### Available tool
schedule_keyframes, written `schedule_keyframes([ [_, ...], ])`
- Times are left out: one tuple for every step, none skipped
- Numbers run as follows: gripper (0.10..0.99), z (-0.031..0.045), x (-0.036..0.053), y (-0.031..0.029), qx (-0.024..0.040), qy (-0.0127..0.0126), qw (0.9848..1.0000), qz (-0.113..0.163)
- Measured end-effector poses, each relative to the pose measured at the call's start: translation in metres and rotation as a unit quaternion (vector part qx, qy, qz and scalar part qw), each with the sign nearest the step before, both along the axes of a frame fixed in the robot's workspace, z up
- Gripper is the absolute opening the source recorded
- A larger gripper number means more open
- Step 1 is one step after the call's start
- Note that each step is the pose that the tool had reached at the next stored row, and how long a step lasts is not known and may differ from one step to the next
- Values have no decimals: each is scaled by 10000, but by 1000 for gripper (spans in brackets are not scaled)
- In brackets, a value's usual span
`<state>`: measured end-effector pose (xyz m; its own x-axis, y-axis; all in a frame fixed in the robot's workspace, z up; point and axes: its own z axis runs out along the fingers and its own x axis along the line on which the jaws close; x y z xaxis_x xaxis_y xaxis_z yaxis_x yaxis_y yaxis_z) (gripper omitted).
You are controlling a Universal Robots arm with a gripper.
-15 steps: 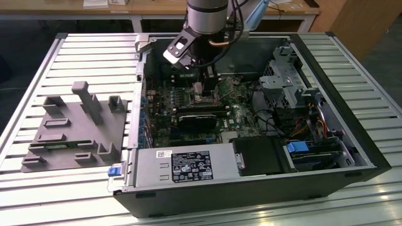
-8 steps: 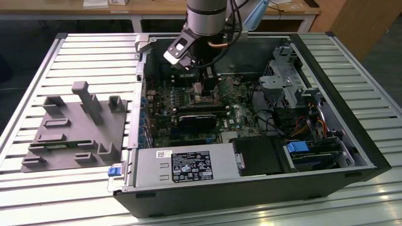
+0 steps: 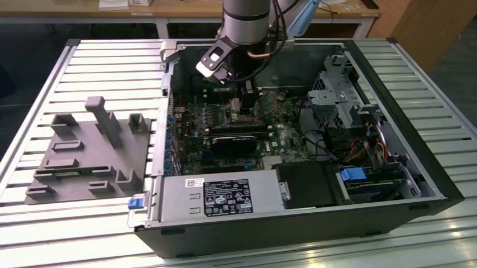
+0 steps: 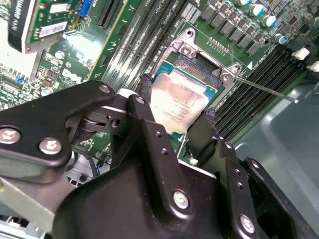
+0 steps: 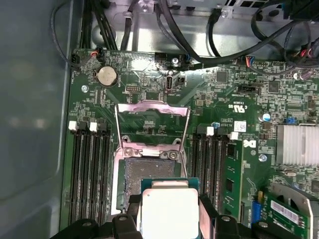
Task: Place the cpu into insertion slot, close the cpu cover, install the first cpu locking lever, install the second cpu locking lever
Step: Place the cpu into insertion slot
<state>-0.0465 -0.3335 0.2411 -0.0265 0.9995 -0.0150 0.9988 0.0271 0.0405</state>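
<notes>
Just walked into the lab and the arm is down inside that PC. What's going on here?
The robot's gripper is inside the open computer case, holding the cpu between its fingers right over the insertion slot on the green motherboard. The chip is not seated yet, and part of the socket's dark centre is uncovered. The cpu cover is flipped open, clear of the socket.

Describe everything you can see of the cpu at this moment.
The cpu is a small flat square chip with a dull silver-grey metal top and a thin green board edge around it. It sits between the two black fingers of the gripper, which press on opposite edges. It hangs about parallel to the board over the open insertion slot, covering part of its dark centre, apparently not yet seated. The cpu cover stands raised.
</notes>
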Motion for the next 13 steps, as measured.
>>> schedule_keyframes([
  [541,-15,3,7,1,0,10000,-10],
  [541,-33,5,14,1,0,10000,-17],
  [541,-51,8,20,0,0,10000,-24],
  [541,-67,9,26,0,0,10000,-30],
  [541,-81,12,34,0,0,10000,-36],
  [541,-94,14,43,0,0,10000,-42],
  [541,-107,17,53,-1,0,10000,-46],
  [541,-119,19,63,-1,1,10000,-48],
  [541,-133,21,74,0,0,10000,-50],
  [541,-146,23,83,0,0,10000,-51],
  [541,-160,24,91,1,0,10000,-52],
  [541,-172,25,97,0,0,10000,-54],
  [541,-186,25,102,0,0,10000,-56],
])
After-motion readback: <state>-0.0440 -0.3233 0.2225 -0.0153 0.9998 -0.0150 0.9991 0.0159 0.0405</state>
